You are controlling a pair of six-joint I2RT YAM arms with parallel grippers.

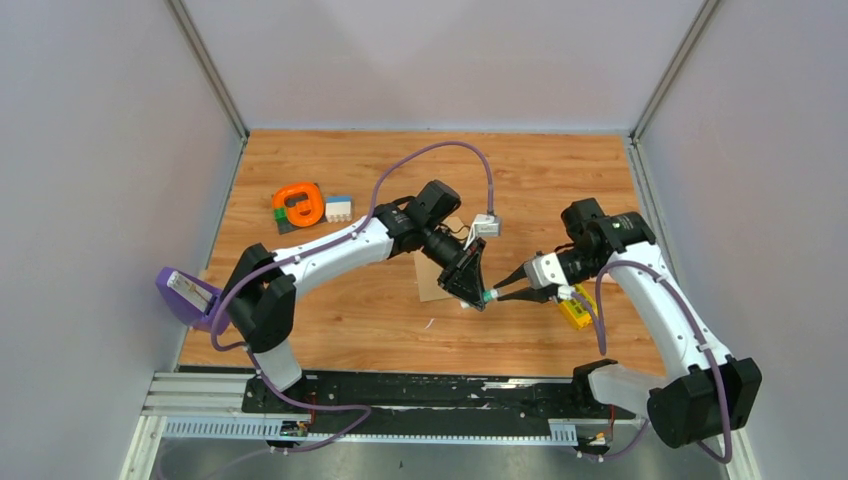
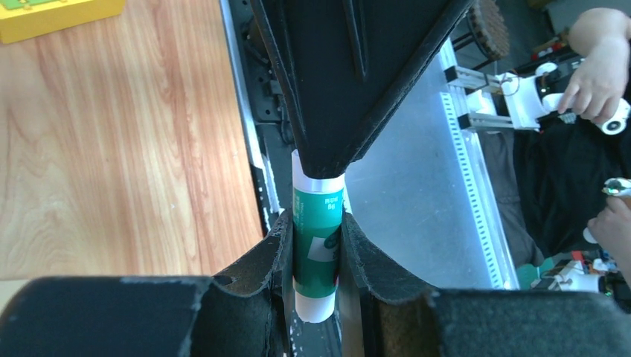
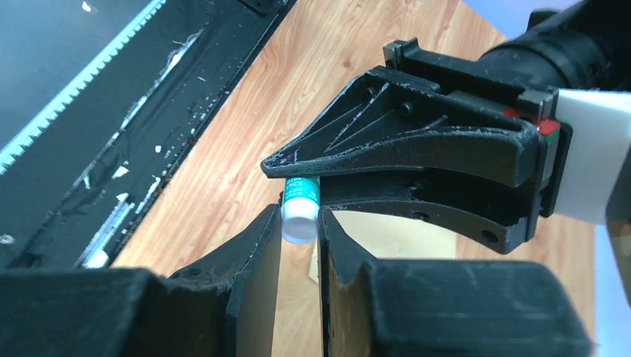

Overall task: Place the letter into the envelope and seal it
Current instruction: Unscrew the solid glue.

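Observation:
My left gripper (image 1: 481, 297) is shut on a green glue stick (image 2: 318, 249) with white ends, its fingers clamping the green body. My right gripper (image 3: 300, 214) meets it tip to tip. Its two fingertips are closed on the stick's white cap (image 3: 299, 225). Both grippers hang over the wooden table just right of the tan envelope (image 1: 433, 281), which lies flat and is partly hidden under the left wrist. A pale strip of that paper (image 3: 417, 236) shows behind my right fingers. The letter does not show as a separate sheet.
An orange round tool (image 1: 299, 203) and a white-and-blue block (image 1: 338, 208) lie at the back left. A yellow box (image 1: 574, 309) sits under my right wrist. A purple holder (image 1: 186, 293) stands at the left edge. The black rail (image 1: 420, 390) runs along the near edge.

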